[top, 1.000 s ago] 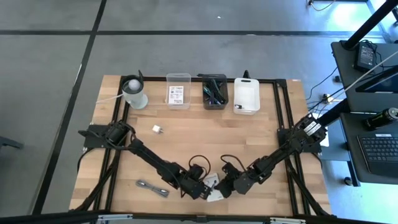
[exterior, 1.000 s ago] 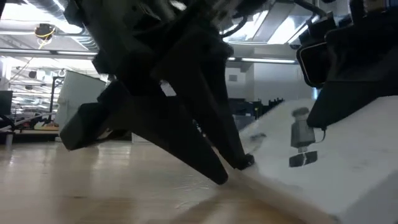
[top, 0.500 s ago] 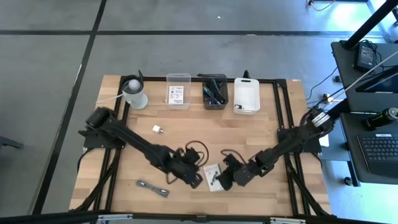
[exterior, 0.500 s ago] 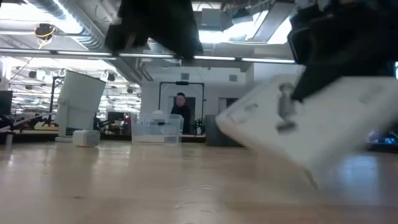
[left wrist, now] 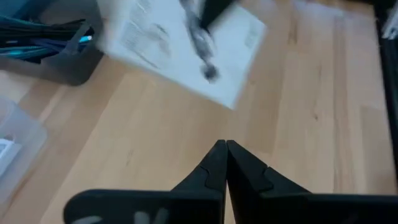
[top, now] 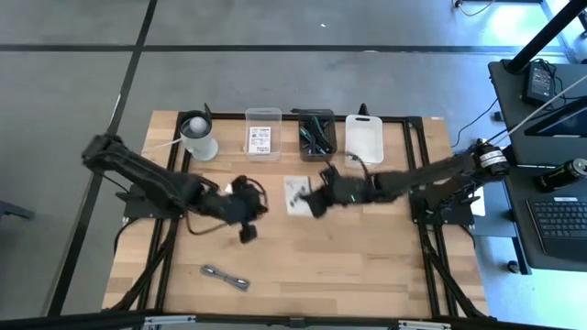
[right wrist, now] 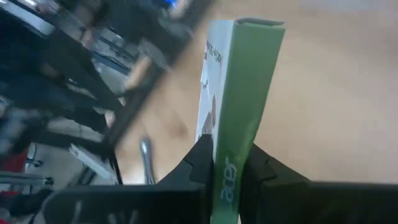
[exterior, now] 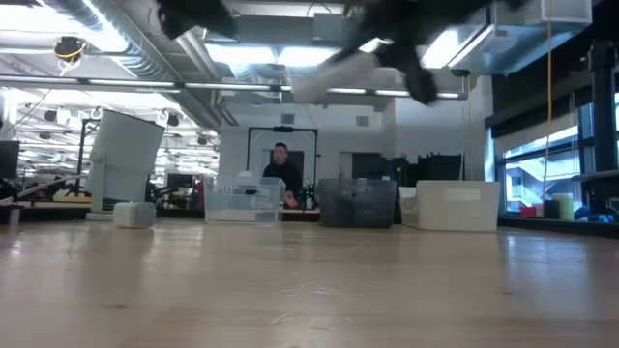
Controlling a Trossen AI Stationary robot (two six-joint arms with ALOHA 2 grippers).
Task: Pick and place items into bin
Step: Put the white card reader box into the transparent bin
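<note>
My right gripper (top: 309,199) is over the middle of the table, shut on a flat white box with black print (top: 295,193) and a green side (right wrist: 244,87). In the low view the box (exterior: 338,73) is high above the wood. My left gripper (top: 249,211) hovers just left of it, shut and empty (left wrist: 225,157). The box also appears ahead of it (left wrist: 180,46). A grey strip (top: 225,276) lies flat near the table's near edge. A white card sits in the clear bin (top: 263,134), and teal and black tools in the dark bin (top: 317,136). My right gripper pinches the box between its two fingers, one on each broad face, at the end nearest the wrist (right wrist: 225,165). The narrow green side faces the wrist camera. The box is lifted clear of the table and sticks out beyond the fingertips.
Three bins stand in a row along the far edge: clear, dark, and a white bin (top: 363,140). A white cylinder (top: 197,137) stands at the far left corner, and a small white cube (exterior: 133,214) sits near it. A person stands in the room beyond.
My right gripper has lifted the white box off the wood near the near edge and carried it up and toward the far edge, to the table's middle. My left gripper has drawn away from the box, rising and moving toward the far left.
</note>
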